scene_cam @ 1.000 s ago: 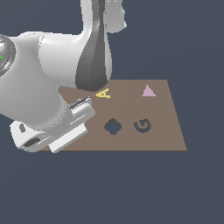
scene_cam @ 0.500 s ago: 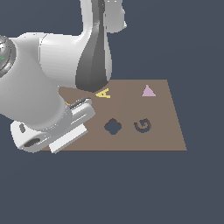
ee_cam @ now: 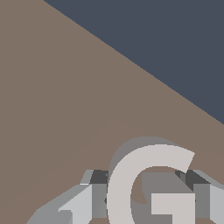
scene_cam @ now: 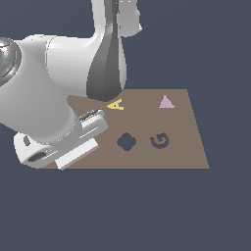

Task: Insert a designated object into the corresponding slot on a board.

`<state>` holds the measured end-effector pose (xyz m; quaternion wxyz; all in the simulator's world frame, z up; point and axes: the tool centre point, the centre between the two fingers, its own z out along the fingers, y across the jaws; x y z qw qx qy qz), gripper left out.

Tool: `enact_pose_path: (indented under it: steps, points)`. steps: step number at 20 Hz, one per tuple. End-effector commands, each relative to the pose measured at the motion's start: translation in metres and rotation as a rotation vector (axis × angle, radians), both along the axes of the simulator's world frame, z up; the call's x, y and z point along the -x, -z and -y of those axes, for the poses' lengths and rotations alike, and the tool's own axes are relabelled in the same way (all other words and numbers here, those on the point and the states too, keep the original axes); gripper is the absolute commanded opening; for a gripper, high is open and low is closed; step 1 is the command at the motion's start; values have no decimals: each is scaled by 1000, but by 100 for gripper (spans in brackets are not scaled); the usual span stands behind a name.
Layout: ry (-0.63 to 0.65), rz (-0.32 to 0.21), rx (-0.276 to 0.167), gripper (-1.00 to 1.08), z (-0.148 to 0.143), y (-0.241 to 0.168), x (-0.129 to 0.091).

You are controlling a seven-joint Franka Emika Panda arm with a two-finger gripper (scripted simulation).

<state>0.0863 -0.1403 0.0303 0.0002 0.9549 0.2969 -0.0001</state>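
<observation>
In the wrist view the light-grey G block (ee_cam: 151, 183) lies flat on the brown board (ee_cam: 65, 109). My gripper (ee_cam: 148, 205) straddles it, with one finger (ee_cam: 87, 202) against each side of the G, so it looks shut on it. In the exterior view the board (scene_cam: 188, 157) shows the dark G-shaped slot (scene_cam: 160, 140) towards that view's right. The arm's bulk covers the board's left part there and hides the G block and the fingers.
A dark clover-shaped recess (scene_cam: 126, 141) lies just left of the G slot in the exterior view. A yellow letter A (scene_cam: 115, 104) and a pink triangle (scene_cam: 166, 102) sit along the board's far side. The arm (scene_cam: 59, 98) looms over the board's left.
</observation>
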Motion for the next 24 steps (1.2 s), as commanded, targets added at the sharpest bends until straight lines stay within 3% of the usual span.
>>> enact_pose_path:
  steps: [1,12,24]
  points:
    - [23,0,0,-100,-2,0,3]
    - [226,0,0,-100,-21,-1,29]
    - [599,1,0,-100,-68,-4,65]
